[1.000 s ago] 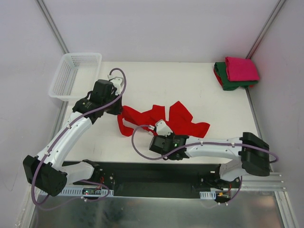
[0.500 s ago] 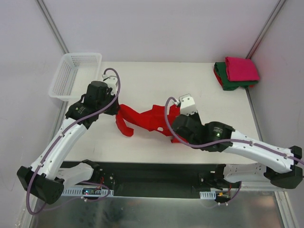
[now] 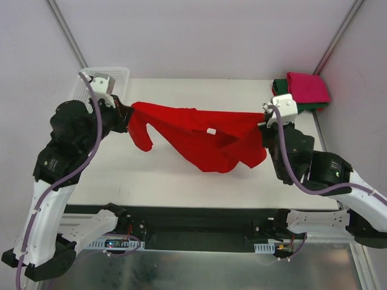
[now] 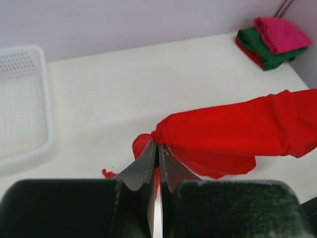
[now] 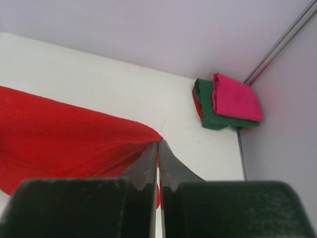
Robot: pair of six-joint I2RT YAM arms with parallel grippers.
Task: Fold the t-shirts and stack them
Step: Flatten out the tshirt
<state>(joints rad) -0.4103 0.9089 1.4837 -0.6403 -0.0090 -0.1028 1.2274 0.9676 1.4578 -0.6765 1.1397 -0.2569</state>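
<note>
A bright red t-shirt [image 3: 199,136] hangs stretched above the table between my two grippers. My left gripper [image 3: 124,112] is shut on the red t-shirt's left end [image 4: 208,131], near the basket. My right gripper [image 3: 264,124] is shut on its right end [image 5: 74,136]. The cloth sags in the middle, with a sleeve drooping at the left. At the far right corner lies a folded stack: a magenta-pink t-shirt [image 3: 307,86] on top of a dark green t-shirt [image 3: 290,104], with a sliver of red cloth under them. The pink t-shirt [image 5: 235,96] and green t-shirt [image 5: 205,106] also show in the right wrist view.
A white mesh basket [image 3: 81,99] stands at the far left corner, partly behind my left arm; the basket [image 4: 22,104] shows empty in the left wrist view. The white table [image 3: 181,175] ends at metal rails on both sides.
Both grippers have risen and moved apart, the left toward the basket and the right toward the folded stack. The red t-shirt went from crumpled on the table to stretched in the air.
</note>
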